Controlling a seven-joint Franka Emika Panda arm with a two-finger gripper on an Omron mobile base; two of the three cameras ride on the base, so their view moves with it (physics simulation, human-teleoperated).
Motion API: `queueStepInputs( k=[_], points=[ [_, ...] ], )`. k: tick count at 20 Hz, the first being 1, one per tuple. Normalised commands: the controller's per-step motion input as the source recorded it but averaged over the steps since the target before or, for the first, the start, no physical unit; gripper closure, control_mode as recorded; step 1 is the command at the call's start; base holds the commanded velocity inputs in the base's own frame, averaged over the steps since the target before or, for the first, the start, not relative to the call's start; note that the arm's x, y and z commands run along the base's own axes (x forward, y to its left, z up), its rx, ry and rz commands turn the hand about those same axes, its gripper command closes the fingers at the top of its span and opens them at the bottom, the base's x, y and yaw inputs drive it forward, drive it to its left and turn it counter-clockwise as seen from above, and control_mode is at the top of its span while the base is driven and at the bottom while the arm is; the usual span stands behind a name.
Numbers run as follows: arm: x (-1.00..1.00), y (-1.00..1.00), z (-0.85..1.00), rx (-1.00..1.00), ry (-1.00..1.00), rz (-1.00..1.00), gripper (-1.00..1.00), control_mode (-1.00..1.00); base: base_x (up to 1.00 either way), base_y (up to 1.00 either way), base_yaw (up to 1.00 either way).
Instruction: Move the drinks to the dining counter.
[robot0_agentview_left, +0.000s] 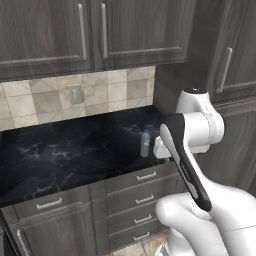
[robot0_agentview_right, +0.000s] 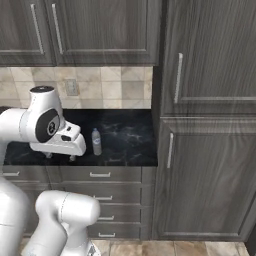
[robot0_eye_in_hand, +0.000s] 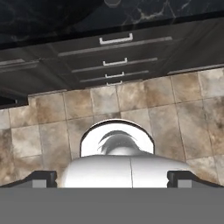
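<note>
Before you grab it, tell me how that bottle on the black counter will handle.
The clear plastic bottle stands upright, tall and slim, so it probably tips if nudged high. It looks small, likely light. Its smooth sides may slip, so grip near mid-height.

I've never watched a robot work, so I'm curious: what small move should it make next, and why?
Probably swing the hand toward the bottle and lower it alongside. The bottle stands upright near the front edge of the black counter, untouched. The fingers are open, holding nothing and pointing down beside it, so nothing can be carried yet.
</note>
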Motion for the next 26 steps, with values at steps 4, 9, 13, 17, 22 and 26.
queueStepInputs(
  k=[4, 9, 13, 17, 22, 26],
  points=[
    [0.48, -0.09, 0.0, 0.0, -0.04, 0.0, -1.0, -1.0, 0.0, 0.0, 0.0],
    [0.38, -0.06, 0.0, 0.0, 0.0, 0.0, -1.0, -1.0, 0.0, 0.0, 0.0],
    [0.41, -0.01, 0.0, 0.0, 0.0, 0.0, -1.0, -1.0, 0.0, 0.0, 0.0],
    [0.43, 0.0, 0.0, 0.0, 0.0, 0.0, -1.0, -1.0, 0.0, 0.0, 0.0],
    [0.49, 0.0, -0.05, 0.0, 0.0, 0.0, -1.0, -1.0, 0.0, 0.0, 0.0],
    [0.44, 0.0, -0.17, -0.02, 0.0, 0.0, -1.0, -1.0, 0.0, 0.0, 0.0]
  ],
)
